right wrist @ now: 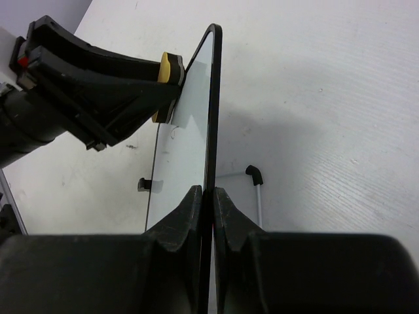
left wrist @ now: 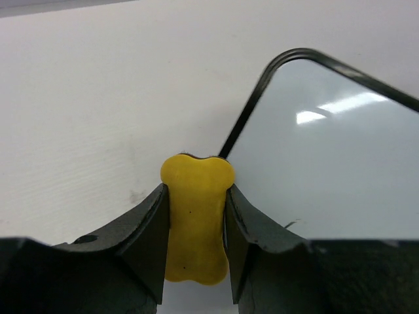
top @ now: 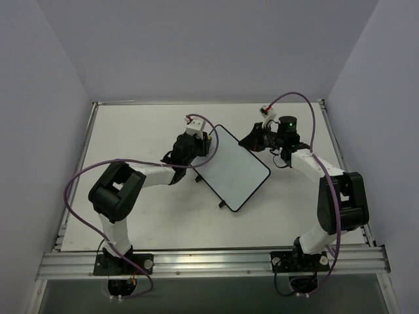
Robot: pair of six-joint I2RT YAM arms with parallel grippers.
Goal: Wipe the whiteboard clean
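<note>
The whiteboard (top: 234,169) stands tilted in the middle of the table, its white face marked with a little dark ink near the eraser, with a thin black frame. My right gripper (top: 254,139) is shut on the board's far right edge; in the right wrist view its fingers (right wrist: 194,208) pinch the black frame (right wrist: 211,118) edge-on. My left gripper (top: 204,145) is shut on a yellow eraser (left wrist: 195,216), which touches the board's left edge near its top corner (left wrist: 275,65). The eraser also shows in the right wrist view (right wrist: 170,72) pressed against the board face.
One small black foot (right wrist: 145,184) and a black-tipped white leg (right wrist: 256,186) of the board rest on the white table (top: 131,137). Purple cables loop over both arms. Grey walls enclose the table on three sides.
</note>
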